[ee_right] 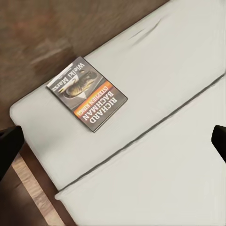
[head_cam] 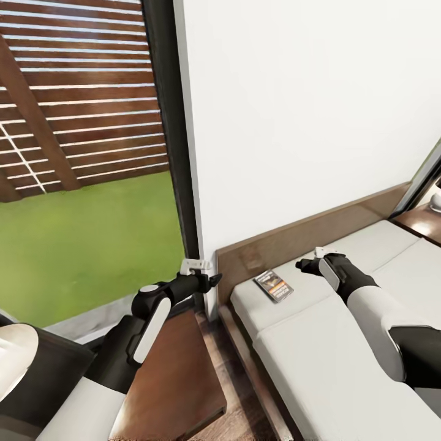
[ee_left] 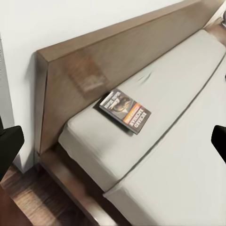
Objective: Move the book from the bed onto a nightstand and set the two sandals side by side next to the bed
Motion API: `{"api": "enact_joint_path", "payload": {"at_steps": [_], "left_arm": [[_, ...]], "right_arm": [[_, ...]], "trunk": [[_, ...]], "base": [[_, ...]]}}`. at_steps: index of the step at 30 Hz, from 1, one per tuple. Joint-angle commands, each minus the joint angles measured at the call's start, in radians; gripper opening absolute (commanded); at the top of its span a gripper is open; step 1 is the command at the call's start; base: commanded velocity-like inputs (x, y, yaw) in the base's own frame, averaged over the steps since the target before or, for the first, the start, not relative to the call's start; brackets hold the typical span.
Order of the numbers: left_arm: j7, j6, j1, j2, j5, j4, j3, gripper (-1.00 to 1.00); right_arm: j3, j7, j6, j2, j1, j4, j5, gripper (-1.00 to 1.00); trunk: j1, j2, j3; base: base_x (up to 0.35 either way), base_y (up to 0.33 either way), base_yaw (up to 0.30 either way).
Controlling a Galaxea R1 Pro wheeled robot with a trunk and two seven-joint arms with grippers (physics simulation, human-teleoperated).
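Observation:
The book (head_cam: 274,286) lies flat on the light-grey mattress of the bed (head_cam: 331,361), close to the dark-brown headboard (head_cam: 288,242) and the bed's near corner. Its dark cover (ee_right: 88,100) has an orange band and white lettering, also seen in the left wrist view (ee_left: 125,111). My right gripper (head_cam: 301,264) hovers open just right of the book, above the mattress, with nothing between its fingers (ee_right: 219,141). My left gripper (head_cam: 214,280) is open too, held beside the bed's corner over the nightstand (head_cam: 177,367), fingers (ee_left: 9,148) spread wide. The sandals are out of view.
Tall dark-framed glass (head_cam: 168,122) at left shows a slatted fence and grass. A white wall rises behind the headboard. A second nightstand (head_cam: 422,222) with a white object stands at far right. A strip of wood floor (head_cam: 242,392) runs between nightstand and bed.

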Motion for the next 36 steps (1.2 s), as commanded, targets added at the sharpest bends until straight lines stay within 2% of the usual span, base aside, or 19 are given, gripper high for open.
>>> {"api": "enact_joint_path", "payload": {"at_steps": [1, 19, 36], "left_arm": [[-0.002, 0.005, -0.001, 0.000, 0.001, -0.001, 0.001, 1.00], [0.003, 0.005, -0.001, 0.001, 0.000, 0.000, 0.001, 1.00], [-0.003, 0.004, -0.001, 0.002, 0.001, -0.001, 0.002, 1.00]], "right_arm": [[0.008, -0.007, 0.006, -0.001, -0.004, -0.002, -0.010, 1.00], [0.013, -0.004, -0.006, 0.004, -0.022, -0.019, -0.010, 1.00], [0.019, -0.007, -0.006, 0.005, -0.021, -0.040, -0.003, 1.00]], "trunk": [[0.001, -0.002, -0.004], [0.001, -0.002, -0.033], [0.001, -0.002, -0.059]], "base": [[0.000, 0.000, 0.000], [0.000, 0.000, 0.002], [0.000, 0.000, 0.107]]}}
